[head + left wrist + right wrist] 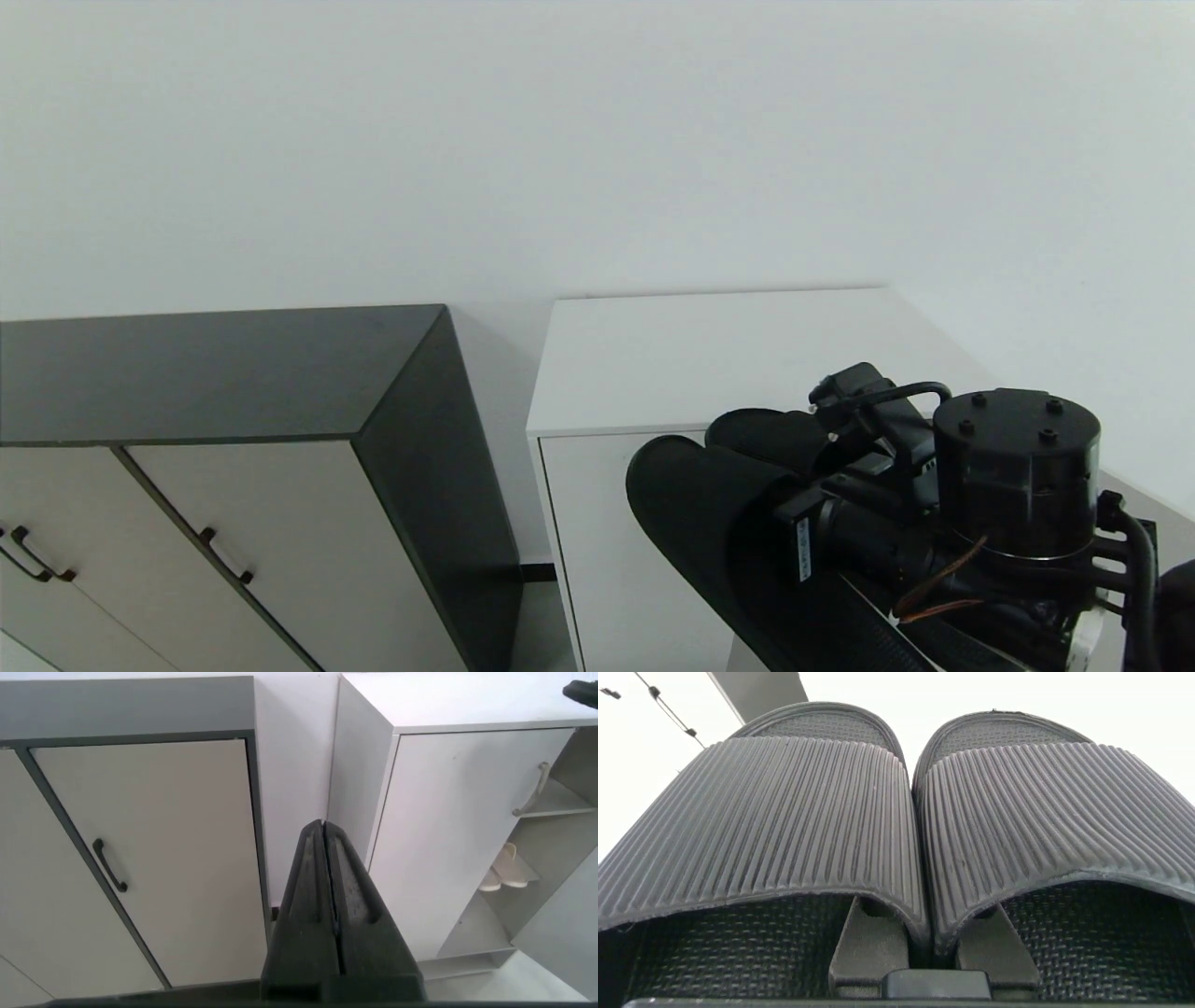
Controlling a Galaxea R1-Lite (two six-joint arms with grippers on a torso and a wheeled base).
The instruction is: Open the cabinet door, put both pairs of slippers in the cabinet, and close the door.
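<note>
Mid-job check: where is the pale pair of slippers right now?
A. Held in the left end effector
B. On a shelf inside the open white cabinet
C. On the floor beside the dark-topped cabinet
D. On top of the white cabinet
B: the left wrist view shows the pale cream pair of slippers resting on a shelf inside the white cabinet, past its open door.

I get soft, even, bright light on the wall (597, 140); a faint shadow falls between the dark cabinet (215, 373) and the white cabinet (709, 355).
</note>
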